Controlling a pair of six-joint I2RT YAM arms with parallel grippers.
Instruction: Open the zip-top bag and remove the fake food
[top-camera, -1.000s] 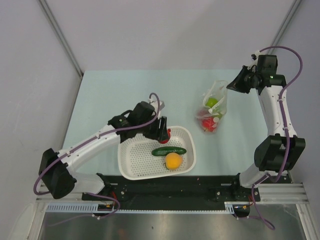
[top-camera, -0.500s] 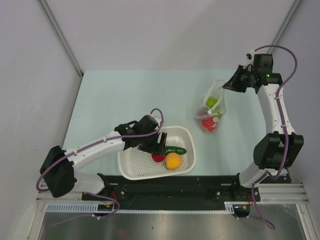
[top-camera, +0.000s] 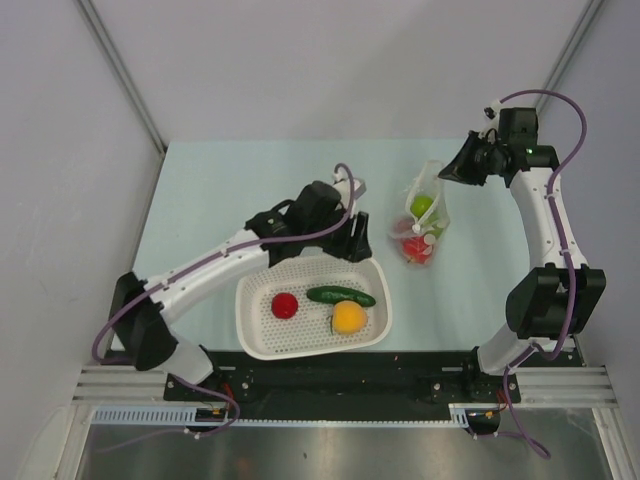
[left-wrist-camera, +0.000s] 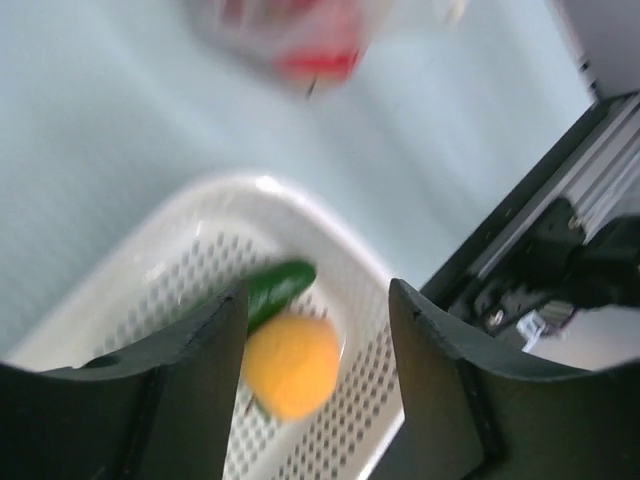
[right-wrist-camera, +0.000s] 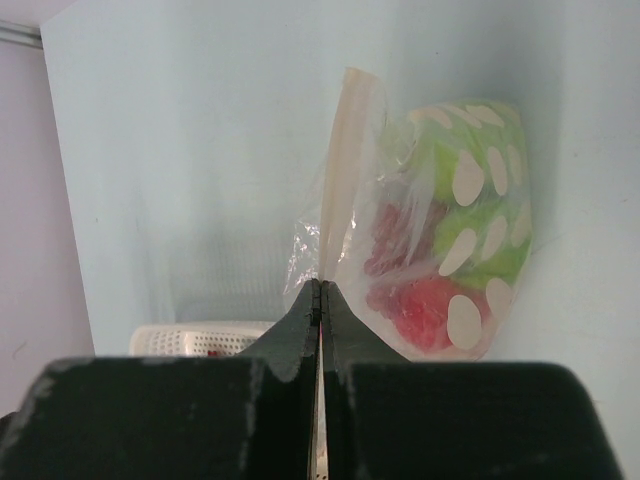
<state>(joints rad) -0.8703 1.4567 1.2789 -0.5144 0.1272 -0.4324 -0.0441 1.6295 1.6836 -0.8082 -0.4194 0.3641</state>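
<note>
The zip-top bag (right-wrist-camera: 440, 230) is thin clear plastic film, glossy and creased, printed with opaque white ovals. The basket (top-camera: 305, 335) is white perforated plastic with a slight sheen. The cucumber (top-camera: 340, 295) is glossy; the orange fruit (top-camera: 347, 318) is smooth and matt. The surface (top-camera: 230, 190) is smooth and matt. The left gripper (left-wrist-camera: 315, 295) has matt black fingers (left-wrist-camera: 190, 385).

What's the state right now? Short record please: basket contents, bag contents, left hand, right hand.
basket: white basket holds red fruit, cucumber, orange fruit
bag: zip-top bag upright, green fruit above red pieces inside
left hand: open, empty, over the basket's far rim
right hand: shut on the bag's upper edge
</note>
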